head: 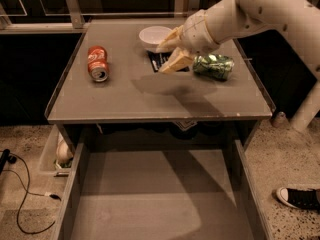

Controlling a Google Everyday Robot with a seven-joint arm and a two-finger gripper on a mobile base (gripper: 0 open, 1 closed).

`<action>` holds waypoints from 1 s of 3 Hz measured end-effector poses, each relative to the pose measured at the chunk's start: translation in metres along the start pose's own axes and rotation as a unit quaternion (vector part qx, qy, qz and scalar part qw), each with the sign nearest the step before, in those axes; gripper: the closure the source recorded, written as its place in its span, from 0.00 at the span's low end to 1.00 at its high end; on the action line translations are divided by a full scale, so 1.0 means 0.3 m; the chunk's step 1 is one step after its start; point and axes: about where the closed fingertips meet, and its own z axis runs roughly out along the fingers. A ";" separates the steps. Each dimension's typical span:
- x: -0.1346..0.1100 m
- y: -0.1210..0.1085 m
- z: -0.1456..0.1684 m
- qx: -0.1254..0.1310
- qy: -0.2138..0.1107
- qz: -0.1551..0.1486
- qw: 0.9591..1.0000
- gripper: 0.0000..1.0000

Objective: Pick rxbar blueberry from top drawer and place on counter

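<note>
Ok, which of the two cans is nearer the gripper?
The crushed green can, right beside the gripper, which holds the dark bar over the counter. The red can lies far off near the opposite edge.

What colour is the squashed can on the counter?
Green, in the camera view. The can lies beside the pincer, which holds the rxbar blueberry.
</note>
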 end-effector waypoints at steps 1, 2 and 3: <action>0.090 -0.042 0.086 -0.008 0.001 0.049 0.999 1.00; 0.128 -0.045 0.164 -0.019 -0.001 0.094 0.995 1.00; 0.117 -0.022 0.210 -0.034 0.000 0.109 0.993 1.00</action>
